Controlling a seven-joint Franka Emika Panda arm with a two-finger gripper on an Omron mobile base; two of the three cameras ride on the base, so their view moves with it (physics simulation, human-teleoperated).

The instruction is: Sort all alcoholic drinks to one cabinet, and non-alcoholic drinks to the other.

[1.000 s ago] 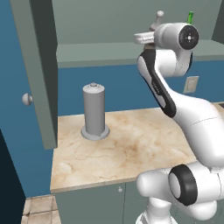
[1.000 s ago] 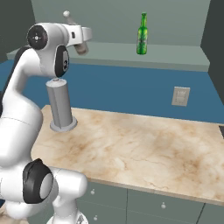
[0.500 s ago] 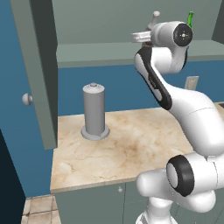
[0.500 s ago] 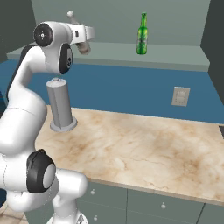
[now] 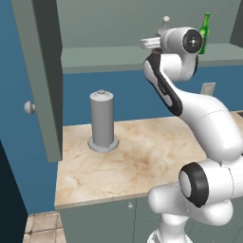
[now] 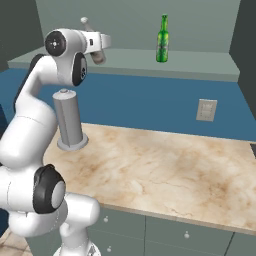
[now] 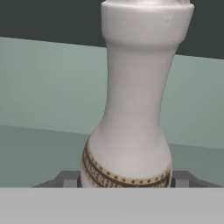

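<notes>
My gripper (image 7: 124, 178) is shut on the lower body of a pale grey-beige bottle (image 7: 131, 109) with a brown patterned band; its narrow neck and light cap point away from the hand. A dark fingertip (image 7: 66, 178) shows on each side of it. From the right base view the gripper (image 6: 101, 49) holds this bottle (image 6: 98, 56) at shelf height, at the left of the open wall cabinet. A slim green glass bottle (image 6: 162, 39) (image 5: 204, 33) stands upright on the cabinet shelf (image 6: 200, 74), well to the right of the gripper. The red bottle and the carton are out of view.
A tall grey cylinder (image 5: 102, 121) (image 6: 68, 120) on a round base stands on the marble counter (image 5: 142, 156) below the gripper. The cabinet's door (image 5: 42, 71) with its round knob (image 5: 29, 107) hangs open at the left. A wall outlet (image 6: 206, 110) sits on the blue wall.
The upper arm has swung a little, and the hand with the pale bottle has shifted only slightly beside the shelf. The green bottle has stayed put.
</notes>
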